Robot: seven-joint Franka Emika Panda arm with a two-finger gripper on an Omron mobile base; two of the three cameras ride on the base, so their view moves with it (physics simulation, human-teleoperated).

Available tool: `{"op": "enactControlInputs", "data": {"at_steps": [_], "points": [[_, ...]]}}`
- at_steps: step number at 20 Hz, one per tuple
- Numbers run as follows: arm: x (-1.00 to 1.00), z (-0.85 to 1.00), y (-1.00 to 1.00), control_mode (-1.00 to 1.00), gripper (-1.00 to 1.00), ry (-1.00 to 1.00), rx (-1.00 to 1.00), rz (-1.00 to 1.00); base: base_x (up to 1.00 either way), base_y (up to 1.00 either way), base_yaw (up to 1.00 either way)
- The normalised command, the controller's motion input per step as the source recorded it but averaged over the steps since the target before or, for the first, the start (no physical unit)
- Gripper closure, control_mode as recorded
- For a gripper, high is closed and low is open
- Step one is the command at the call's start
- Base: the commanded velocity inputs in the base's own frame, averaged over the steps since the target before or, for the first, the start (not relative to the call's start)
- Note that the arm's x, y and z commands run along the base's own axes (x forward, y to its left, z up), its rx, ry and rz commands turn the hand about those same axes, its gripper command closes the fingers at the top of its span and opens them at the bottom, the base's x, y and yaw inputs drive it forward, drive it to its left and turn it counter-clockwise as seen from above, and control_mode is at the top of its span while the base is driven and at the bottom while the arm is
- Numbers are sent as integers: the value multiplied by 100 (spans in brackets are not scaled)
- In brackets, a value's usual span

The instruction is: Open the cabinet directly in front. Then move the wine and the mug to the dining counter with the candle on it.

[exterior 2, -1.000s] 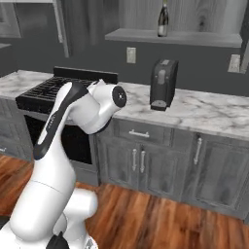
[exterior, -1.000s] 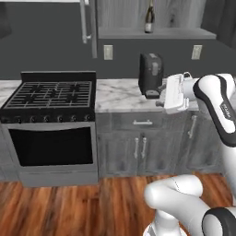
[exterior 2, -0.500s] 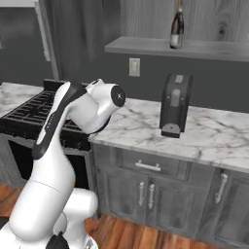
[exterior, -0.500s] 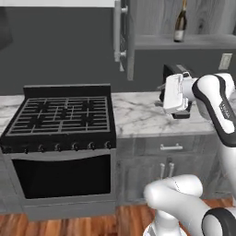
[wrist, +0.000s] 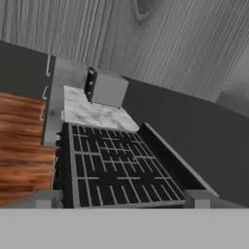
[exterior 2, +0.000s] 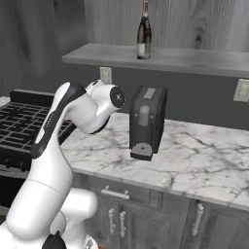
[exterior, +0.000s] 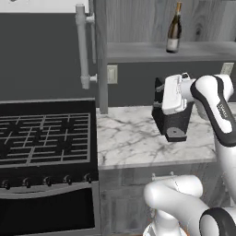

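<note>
While one wine [exterior: 174, 27] bottle stands on the open cabinet [exterior 2: 160, 57] shelf, one black coffee machine [exterior 2: 147, 122] sits on the marble worktop [exterior 2: 194, 155]. The gripper is wide open and holds nothing.

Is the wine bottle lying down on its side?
No, the wine bottle stands upright on the cabinet's shelf, above the black coffee machine on the marble worktop.

a glossy white arm [exterior 2: 53, 160] of rounded segments, with dark grey joint bands and round caps.
</note>
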Motion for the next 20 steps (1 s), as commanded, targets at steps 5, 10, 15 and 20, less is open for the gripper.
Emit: {"op": "enactControlInputs", "data": {"at_steps": [5, 10, 15, 20], "points": [[0, 0, 0, 100, -100, 0, 0, 0, -1, -25, -1], [0, 0, 0, 100, -100, 0, 0, 0, -28, -90, -7], [0, 0, 0, 100, -100, 0, 0, 0, 0, -10, 0], [0, 19, 0, -100, -100, -3, 1, -4, 0, -1, -1]]}}
